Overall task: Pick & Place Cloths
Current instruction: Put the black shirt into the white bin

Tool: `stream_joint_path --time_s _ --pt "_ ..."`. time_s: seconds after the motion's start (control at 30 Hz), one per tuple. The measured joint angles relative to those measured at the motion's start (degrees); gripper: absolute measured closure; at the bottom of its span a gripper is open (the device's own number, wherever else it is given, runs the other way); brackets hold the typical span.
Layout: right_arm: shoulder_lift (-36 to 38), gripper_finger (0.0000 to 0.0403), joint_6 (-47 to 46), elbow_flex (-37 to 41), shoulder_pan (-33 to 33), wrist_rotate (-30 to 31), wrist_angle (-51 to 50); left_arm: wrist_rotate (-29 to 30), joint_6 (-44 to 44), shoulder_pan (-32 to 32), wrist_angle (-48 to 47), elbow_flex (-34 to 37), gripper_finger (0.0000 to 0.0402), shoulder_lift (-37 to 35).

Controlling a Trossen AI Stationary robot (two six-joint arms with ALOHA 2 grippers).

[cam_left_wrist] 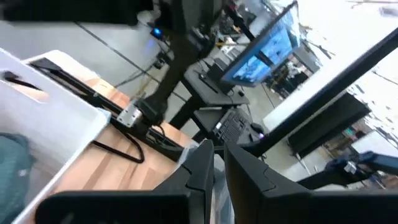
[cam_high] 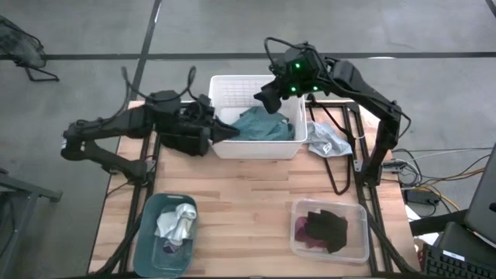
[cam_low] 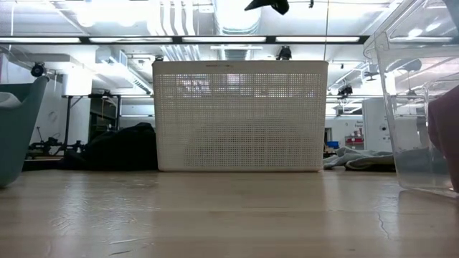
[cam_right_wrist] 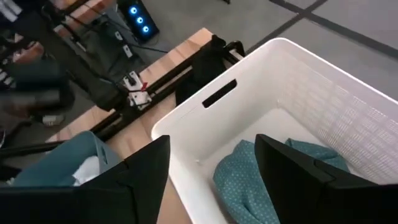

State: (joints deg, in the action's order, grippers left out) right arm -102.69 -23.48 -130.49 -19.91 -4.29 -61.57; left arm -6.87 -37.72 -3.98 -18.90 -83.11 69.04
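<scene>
A white perforated basket (cam_high: pixel 256 116) stands at the table's far middle, and a teal-green cloth (cam_right_wrist: pixel 261 174) lies crumpled on its floor. My right gripper (cam_right_wrist: pixel 212 140) hangs open above the basket's far part, tipped down toward the cloth, with nothing between its fingers. My left gripper (cam_high: pixel 232 133) is shut and level at the basket's near left corner, holding nothing that I can see. A white-grey cloth (cam_high: pixel 325 141) lies on the table to the right of the basket.
A teal bin (cam_high: pixel 167 232) at the near left holds a white-grey cloth (cam_high: pixel 177 225). A clear bin (cam_high: pixel 329 230) at the near right holds black and maroon cloths (cam_high: pixel 322 227). Bare wood lies between the bins and the basket. Cables run past the table's right edge.
</scene>
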Motion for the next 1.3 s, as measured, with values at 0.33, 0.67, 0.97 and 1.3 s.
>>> stream_joint_path --time_s 0.33,0.67,0.97,1.3 --pt "0.5 0.0227 1.6 0.0 2.5 -0.1 0.1 15.2 -1.7 -4.1 -27.4 -0.2 0.0349 -9.2" --pt "0.8 0.0306 1.5 0.0 4.4 -0.5 0.6 31.7 -9.1 -5.3 -50.9 -0.1 0.0229 -10.7" --pt "4.3 0.0389 4.2 0.1 9.5 -0.7 3.9 30.8 -7.9 -11.5 -60.5 3.9 0.0183 -8.2" --pt "9.6 0.0394 3.5 0.1 13.9 1.5 5.3 25.6 -0.4 -16.1 -57.4 14.0 0.0186 -8.2"
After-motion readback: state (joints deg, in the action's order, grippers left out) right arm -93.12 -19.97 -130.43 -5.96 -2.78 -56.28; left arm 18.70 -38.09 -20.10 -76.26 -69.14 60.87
